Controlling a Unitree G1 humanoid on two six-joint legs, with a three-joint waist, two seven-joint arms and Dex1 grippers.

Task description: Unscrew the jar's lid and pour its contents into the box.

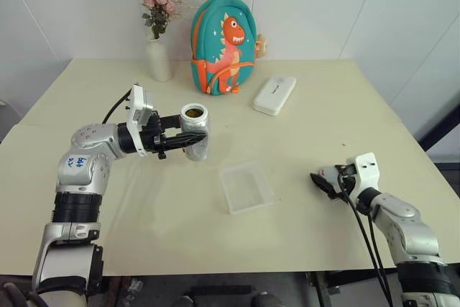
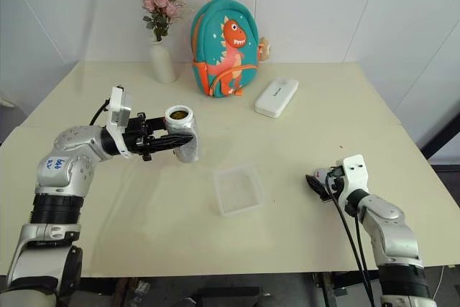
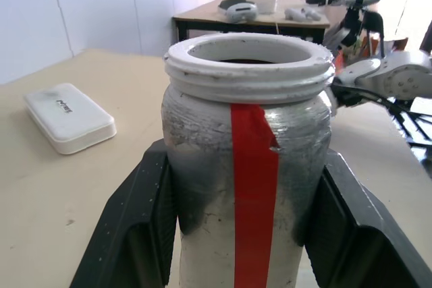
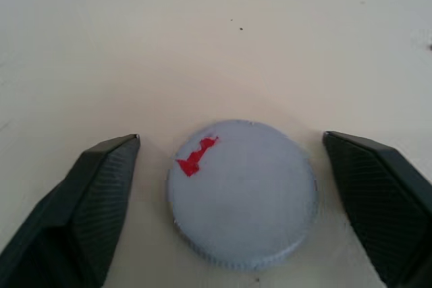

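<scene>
My left gripper (image 1: pixel 200 134) is shut on the jar (image 1: pixel 195 150) and holds it upright above the table, left of centre. The jar's mouth is uncovered, and the brown contents (image 1: pixel 193 112) show inside it. In the left wrist view the jar (image 3: pixel 250 166) with its red stripe sits between both fingers. The clear box (image 1: pixel 228 192) lies on the table to the right of the jar and lower. At the right my right gripper (image 4: pixel 231 138) stands open low over the table. The grey lid (image 4: pixel 243 193) lies flat between its fingers, touching neither.
At the back of the table stand a white vase of flowers (image 1: pixel 159 59) and a teal dinosaur backpack (image 1: pixel 223 46). A white rounded case (image 1: pixel 274 95) lies to their right. The table's front edge runs close below both arms.
</scene>
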